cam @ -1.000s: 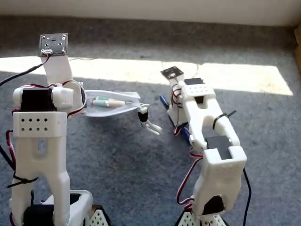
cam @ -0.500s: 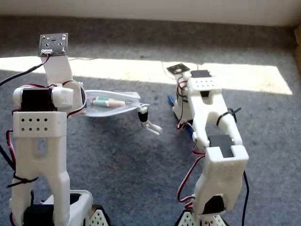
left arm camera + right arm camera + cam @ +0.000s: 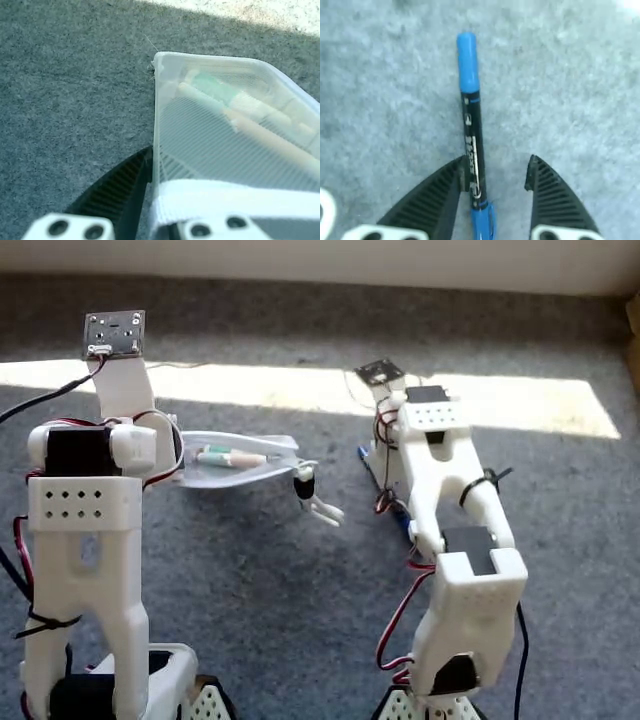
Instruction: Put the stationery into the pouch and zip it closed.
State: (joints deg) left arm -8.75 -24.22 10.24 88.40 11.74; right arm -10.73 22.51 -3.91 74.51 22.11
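A grey, carpet-like cloth covers the bench point(image 3: 250, 580), with a band of sunlight point(image 3: 270, 388) across its far side. The blue-capped black marker pen point(image 3: 470, 125) lies flat on the cloth under the right hand point(image 3: 497, 162). This hand is partly open, with one finger on each side of the barrel. The pen's long axis runs straight out from the hand, so the fingers would close across its width. It sits off-centre, right against one dark finger point(image 3: 447, 185) and apart from the other.

The right arm is plainly the nearer one, and in the high view it hides part of the pen point(image 3: 364, 454). Next comes a grasp, I judge, then a carry toward the pouch.

The clear mesh zip pouch point(image 3: 235, 465) lies well apart, toward the left arm. The left hand point(image 3: 152, 170) is clamped on its edge. Its zip pull point(image 3: 318, 502) trails toward the pen. Inside the pouch point(image 3: 200, 145) are a green-and-white stick point(image 3: 215, 85) and a tan pencil-like rod point(image 3: 270, 140).
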